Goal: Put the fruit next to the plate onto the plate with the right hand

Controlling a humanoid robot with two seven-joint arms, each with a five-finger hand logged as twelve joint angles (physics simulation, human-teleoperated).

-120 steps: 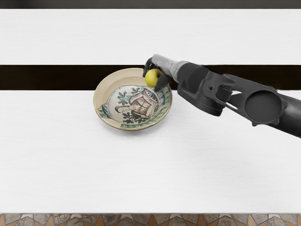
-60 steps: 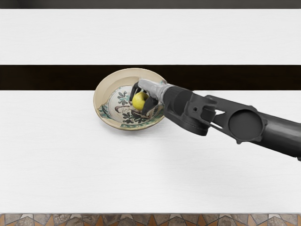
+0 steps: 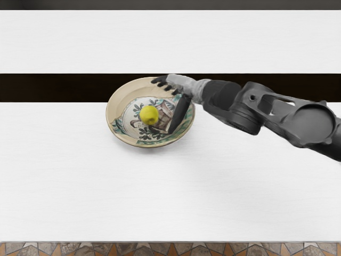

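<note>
Fruit (image 3: 149,114) now loose on plate (image 3: 118,100), right robot hand (image 3: 174,86) back above rim, fingers apart.

Head view looks down aslant onto the table (image 3: 160,186).

near table (image 3: 160,186): white top w/ faint horiz grain, fills most of my view, runs off L + R edges.
dark band (image 3: 53,88): black-brown strip across full width, btwn near table and the white area beyond; gap or shadowed recess, can't tell.
far surface (image 3: 170,42): white, same faint grain, full width, behind dark band; 2nd table or low wall, can't tell.
top strip (image 3: 170,4): thin dark grey line above far surface, too narrow for me to ID.
floor (image 3: 106,249): tiles below my table's front edge, brown/orange/grey geometric pattern, star-ish shapes.
light: even + soft, whites bright, shadows faint w/ soft edges.
</note>
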